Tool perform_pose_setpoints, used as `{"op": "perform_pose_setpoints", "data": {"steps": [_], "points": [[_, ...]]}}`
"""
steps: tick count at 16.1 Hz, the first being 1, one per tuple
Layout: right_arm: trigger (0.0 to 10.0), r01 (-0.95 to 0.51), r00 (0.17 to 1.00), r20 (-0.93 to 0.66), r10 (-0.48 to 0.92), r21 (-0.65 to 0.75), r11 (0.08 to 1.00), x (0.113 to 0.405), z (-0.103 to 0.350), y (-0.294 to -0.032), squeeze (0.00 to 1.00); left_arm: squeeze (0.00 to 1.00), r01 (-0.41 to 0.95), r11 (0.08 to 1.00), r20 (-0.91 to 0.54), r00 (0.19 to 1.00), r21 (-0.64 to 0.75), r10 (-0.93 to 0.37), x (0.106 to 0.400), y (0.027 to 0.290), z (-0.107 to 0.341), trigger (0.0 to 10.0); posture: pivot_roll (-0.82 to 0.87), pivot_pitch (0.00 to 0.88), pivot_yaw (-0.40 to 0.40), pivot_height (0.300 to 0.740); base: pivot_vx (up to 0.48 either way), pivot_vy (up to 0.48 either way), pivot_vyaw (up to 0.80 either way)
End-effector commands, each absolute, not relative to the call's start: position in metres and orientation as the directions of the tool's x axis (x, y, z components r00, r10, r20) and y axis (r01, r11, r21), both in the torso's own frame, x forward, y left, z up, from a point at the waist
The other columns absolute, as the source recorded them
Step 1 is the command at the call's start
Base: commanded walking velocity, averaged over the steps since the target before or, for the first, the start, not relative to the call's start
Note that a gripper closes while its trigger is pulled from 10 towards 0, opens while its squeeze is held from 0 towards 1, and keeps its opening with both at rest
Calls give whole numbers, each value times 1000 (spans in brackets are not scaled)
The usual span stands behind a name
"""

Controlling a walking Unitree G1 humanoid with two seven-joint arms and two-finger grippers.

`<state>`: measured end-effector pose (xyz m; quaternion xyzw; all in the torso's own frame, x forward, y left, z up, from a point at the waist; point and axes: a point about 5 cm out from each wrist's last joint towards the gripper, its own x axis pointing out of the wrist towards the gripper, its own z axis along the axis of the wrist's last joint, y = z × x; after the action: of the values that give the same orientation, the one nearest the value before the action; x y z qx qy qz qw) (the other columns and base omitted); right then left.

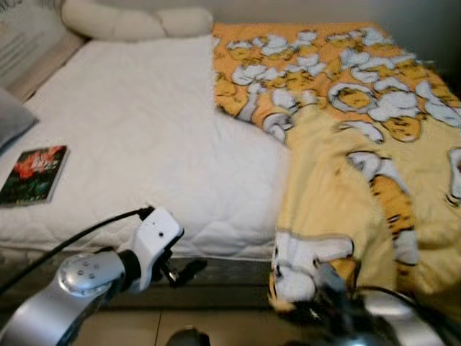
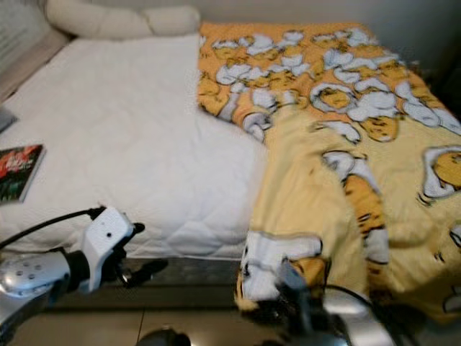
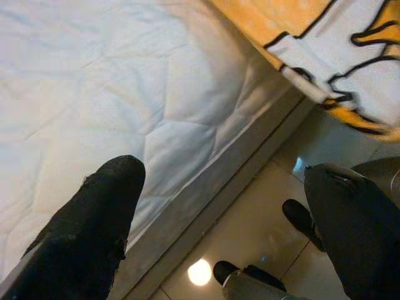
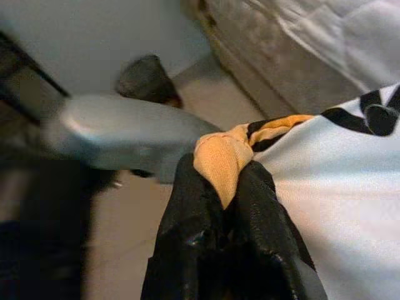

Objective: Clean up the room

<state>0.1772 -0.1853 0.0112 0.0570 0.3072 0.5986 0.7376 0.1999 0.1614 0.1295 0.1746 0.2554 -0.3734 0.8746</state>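
Right gripper (image 4: 226, 181) low at the bed's near edge, jaws clenched on a bunched fold of the orange-and-yellow cartoon blanket (image 1: 360, 144), which covers the right half of the bed and hangs over its front edge toward the floor. Left gripper (image 3: 219, 212) held out just in front of the mattress (image 1: 144, 130) side, over the glossy tile floor (image 3: 250, 250), jaws spread and holding nothing. Bare white quilted mattress on the left half, book (image 1: 32, 175) lying flat near its left edge, cream pillow (image 1: 133, 21) at the head.
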Motion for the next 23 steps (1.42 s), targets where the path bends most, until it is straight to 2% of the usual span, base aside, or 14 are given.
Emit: {"op": "perform_pose_setpoints", "data": {"steps": [1, 2, 3, 4, 5, 6, 9, 12, 14, 16, 18, 19, 21, 23], "points": [[0, -866, 82, -341, 937, 441, 236, 181, 21, -180, 0, 0, 743, 656, -578, 594, 129, -559, 201, 161, 128, 10000, -37, 0, 81, 740, 0, 0, 0], [0, -868, 88, -345, 935, 433, 242, 181, 22, -180, 0, 0, 743, 656, -579, 594, 130, -559, 202, 161, 128, 10000, -37, 0, 81, 740, 0, 0, 0], [10000, -872, 162, -375, 913, 379, 311, 187, 21, -180, 0, 0, 741, 658, -577, 598, 133, -556, 204, 160, 126, 10000, -39, 0, 72, 740, 0, 0, 0], [10000, -837, 315, -381, 870, 320, 443, 203, 25, -179, 1000, 0, 737, 662, -575, 603, 138, -552, 206, 159, 124, 10000, -36, 0, 70, 740, 0, 0, 0], [10000, -797, 420, -361, 832, 291, 529, 216, 31, -176, 1000, 0, 734, 665, -570, 609, 139, -552, 207, 158, 124, 10000, -34, 0, 67, 740, 0, 0, 0], [10000, -791, 441, -358, 823, 280, 545, 219, 33, -176, 1000, 0, 733, 666, -568, 610, 140, -552, 208, 157, 124, 10000, -34, 0, 67, 740, 0, 0, 0], [10000, -817, 400, -323, 858, 298, 493, 220, 43, -166, 1000, 0, 720, 677, -566, 624, 150, -538, 212, 160, 120, 10000, -49, 0, 63, 740, 0, 0, 0], [10000, -782, 523, -247, 816, 242, 575, 226, 60, -163, 1000, 0, 645, 741, -525, 703, 187, -480, 219, 162, 115, 10000, -67, 0, 47, 740, 0, 0, 0], [10000, -768, 550, -223, 805, 243, 592, 225, 65, -161, 1000, 0, 602, 776, -487, 744, 189, -458, 223, 161, 115, 10000, -73, 0, 40, 740, 0, 0, 0], [10000, -782, 493, -348, 798, 225, 581, 206, 53, -157, 1000, 0, 585, 789, -478, 756, 189, -447, 223, 157, 110, 10000, -85, 0, 32, 740, 0, 0, 0], [10000, -717, 551, -409, 727, 214, 664, 206, 39, -158, 1000, 0, 572, 796, -475, 767, 199, -432, 223, 155, 106, 10000, -91, 0, 29, 740, 0, 0, 0], [10000, -684, 594, -412, 690, 193, 704, 210, 36, -159, 1000, 0, 553, 806, -468, 781, 211, -413, 225, 157, 104, 10000, -91, 0, 27, 740, 0, 0, 0], [10000, -468, 797, -348, 494, 162, 869, 227, 41, -170, 1000, 0, 466, 855, -420, 839, 229, -345, 230, 162, 103, 10000, -87, 0, 21, 740, 0, 0, 0], [10000, -317, 891, -283, 355, 173, 933, 234, 50, -175, 1000, 0, 394, 889, -362, 884, 234, -297, 232, 164, 105, 10000, -87, 0, 19, 740, 0, 0, 0]]}}
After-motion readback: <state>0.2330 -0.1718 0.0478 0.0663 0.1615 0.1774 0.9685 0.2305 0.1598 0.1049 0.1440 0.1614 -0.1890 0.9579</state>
